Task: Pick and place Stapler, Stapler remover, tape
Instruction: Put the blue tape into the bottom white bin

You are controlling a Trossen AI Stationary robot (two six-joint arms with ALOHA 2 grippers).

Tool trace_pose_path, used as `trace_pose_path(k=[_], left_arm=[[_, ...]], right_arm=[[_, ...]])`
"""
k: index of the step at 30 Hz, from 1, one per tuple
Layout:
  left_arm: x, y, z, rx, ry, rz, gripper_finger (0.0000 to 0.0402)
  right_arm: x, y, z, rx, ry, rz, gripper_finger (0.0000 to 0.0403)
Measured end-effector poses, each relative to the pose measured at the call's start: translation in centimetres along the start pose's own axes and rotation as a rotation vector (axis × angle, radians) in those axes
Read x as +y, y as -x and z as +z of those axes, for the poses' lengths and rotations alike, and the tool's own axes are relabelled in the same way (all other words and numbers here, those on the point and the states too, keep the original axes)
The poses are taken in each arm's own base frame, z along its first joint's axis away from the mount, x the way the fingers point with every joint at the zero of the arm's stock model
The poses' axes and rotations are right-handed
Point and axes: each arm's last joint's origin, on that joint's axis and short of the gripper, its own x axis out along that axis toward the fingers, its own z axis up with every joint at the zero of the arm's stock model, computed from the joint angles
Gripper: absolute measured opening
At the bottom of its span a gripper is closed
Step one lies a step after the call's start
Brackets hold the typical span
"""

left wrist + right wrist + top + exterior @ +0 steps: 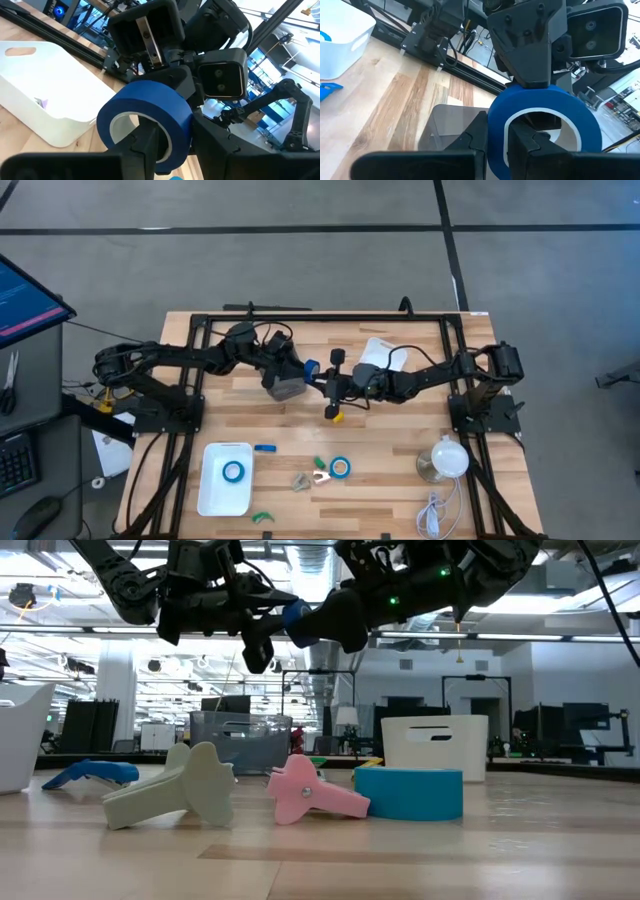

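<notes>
You are in a robotics lab set in a large open-plan industrial hall. The wooden-slat table [380, 430] carries a black metal frame [320, 317] on which both dark arms are mounted, and it stands on a bare grey concrete floor [300, 260] marked with dark lines. Beside the table you have a workstation: a lit monitor [25, 300], a keyboard [12, 465] and a mouse [35, 515]. Looking level across the table, you see exposed ceiling ducts [320, 665], rows of strip lights [90, 635] and further desks with dark screens [590, 730] behind.
</notes>
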Motion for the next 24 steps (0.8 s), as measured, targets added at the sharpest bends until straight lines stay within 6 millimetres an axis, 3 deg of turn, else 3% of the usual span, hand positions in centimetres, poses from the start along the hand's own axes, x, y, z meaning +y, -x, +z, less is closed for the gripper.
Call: trace_pose_path(k=[16,24], left_arm=[[-0.19,-0.01,0.29,-0.027,-0.037,-0.017,0.0098],[-0.31,-0.06,0.39,-0.035,-0.080,-0.027,0.0025]], right_arm=[[-1.01,-0.25,-0.34,-0.040,-0.046,0.029,0.0028],[-1.04,-0.28,-0.33,-0.039,-0.036,0.028,0.0028]])
